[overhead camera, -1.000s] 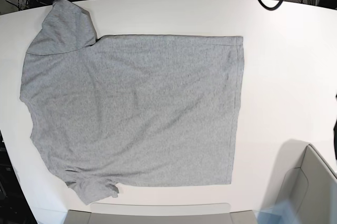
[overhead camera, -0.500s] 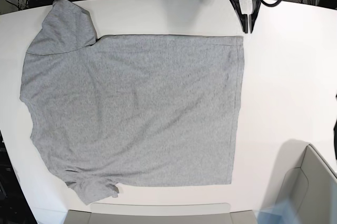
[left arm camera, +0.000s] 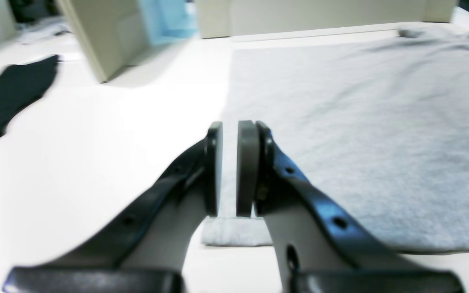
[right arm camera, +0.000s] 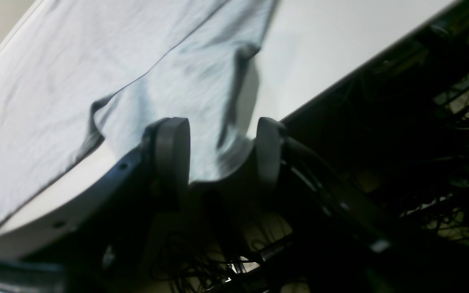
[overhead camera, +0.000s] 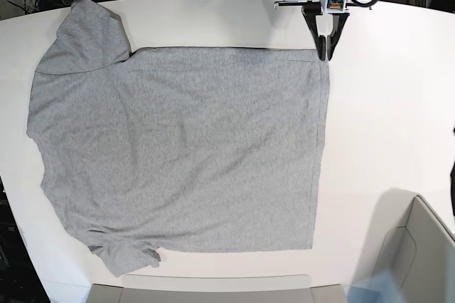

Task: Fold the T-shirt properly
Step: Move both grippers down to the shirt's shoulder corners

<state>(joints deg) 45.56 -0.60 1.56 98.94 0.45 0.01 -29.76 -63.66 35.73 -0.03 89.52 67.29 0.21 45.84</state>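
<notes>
1. The T-shirt point(overhead camera: 178, 150) lies spread flat, plain side up, across the white table point(overhead camera: 391, 104).
2. The left gripper point(overhead camera: 325, 52) hovers at its far hem corner, jaws nearly closed, holding nothing.
3. The right gripper point(right arm camera: 220, 150) hovers half open above the far sleeve point(right arm camera: 193, 93), not clamping.

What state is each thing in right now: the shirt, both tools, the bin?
T-shirt: spread flat on the table, unfolded, plain side up, near sleeve bunched.
Left tool: over the shirt's hem corner, narrow gap between pads, holding nothing.
Right tool: open, in the air by the far sleeve's edge at the table rim.
Grey bin: at the table corner, contents not visible.
</notes>
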